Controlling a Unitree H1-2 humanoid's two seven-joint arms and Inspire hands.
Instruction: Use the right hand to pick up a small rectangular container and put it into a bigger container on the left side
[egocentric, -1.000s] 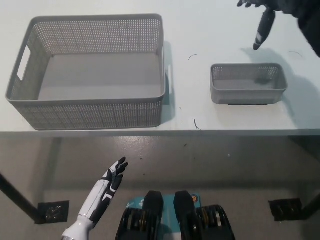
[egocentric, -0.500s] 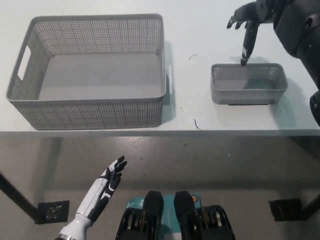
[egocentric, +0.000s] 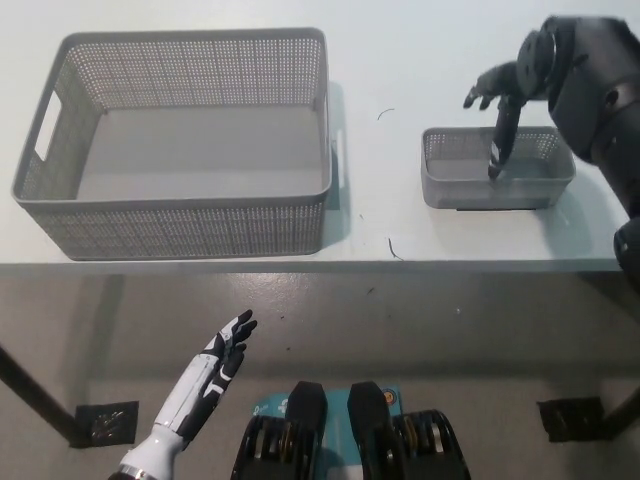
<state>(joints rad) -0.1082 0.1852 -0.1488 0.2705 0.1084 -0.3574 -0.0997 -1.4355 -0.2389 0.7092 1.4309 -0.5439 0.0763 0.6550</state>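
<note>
A small grey rectangular basket (egocentric: 497, 168) stands on the white table (egocentric: 400, 60) at the right, near the front edge. My black right hand (egocentric: 500, 105) hangs open over its far rim, with one finger reaching down inside the basket and the others spread above the rim. It holds nothing. The big grey perforated basket (egocentric: 180, 140) sits on the table's left half, with nothing in it. Below the table at the lower left, my white left hand (egocentric: 218, 365) rests open with its fingers spread.
The table's front edge (egocentric: 320, 265) runs across the middle of the picture. A strip of bare tabletop separates the two baskets. Black feet of the table stand on the floor at the lower left (egocentric: 100, 422) and lower right (egocentric: 575, 417).
My right hand has come nearer and lower from the table's far right, and one finger now dips inside the small basket. The left hand has barely moved.
</note>
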